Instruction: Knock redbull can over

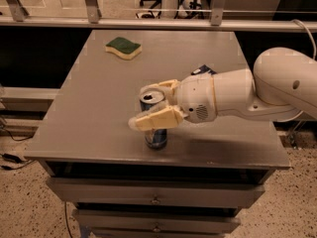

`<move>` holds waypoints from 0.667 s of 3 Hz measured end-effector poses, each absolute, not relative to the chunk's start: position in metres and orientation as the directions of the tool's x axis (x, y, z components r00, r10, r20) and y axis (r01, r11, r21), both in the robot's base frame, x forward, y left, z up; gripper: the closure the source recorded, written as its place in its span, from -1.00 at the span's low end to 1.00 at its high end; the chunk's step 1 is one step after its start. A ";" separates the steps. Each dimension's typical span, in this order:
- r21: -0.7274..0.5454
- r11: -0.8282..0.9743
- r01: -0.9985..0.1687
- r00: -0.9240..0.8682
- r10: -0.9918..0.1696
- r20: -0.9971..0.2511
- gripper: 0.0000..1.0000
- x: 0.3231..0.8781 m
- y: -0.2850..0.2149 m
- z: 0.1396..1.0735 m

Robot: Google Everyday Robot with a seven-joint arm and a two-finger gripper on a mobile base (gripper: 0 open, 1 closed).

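Note:
The redbull can stands upright near the front edge of the grey table, its silver top showing. My gripper reaches in from the right and is open. Its two cream fingers straddle the can's upper part, one finger in front of the can and the other behind its top. Most of the can's middle is hidden by the front finger.
A green and yellow sponge lies at the back left of the table. A dark blue wrapper peeks out behind my arm. Drawers sit below the front edge. A metal railing runs behind the table.

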State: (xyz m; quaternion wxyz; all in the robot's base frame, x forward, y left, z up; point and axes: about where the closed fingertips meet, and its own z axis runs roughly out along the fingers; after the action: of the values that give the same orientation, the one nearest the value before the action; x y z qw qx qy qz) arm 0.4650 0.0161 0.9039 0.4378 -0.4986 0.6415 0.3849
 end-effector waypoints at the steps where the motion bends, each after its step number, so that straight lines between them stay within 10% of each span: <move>1: 0.050 0.213 -0.976 -0.113 -0.297 -0.948 0.17 0.477 0.017 0.908; 2: 0.019 0.219 -0.975 -0.093 -0.334 -0.938 0.64 0.499 0.014 0.923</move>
State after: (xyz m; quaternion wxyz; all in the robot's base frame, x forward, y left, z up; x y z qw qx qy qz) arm 0.4990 0.0136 0.9230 0.4416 -0.5084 0.6439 0.3631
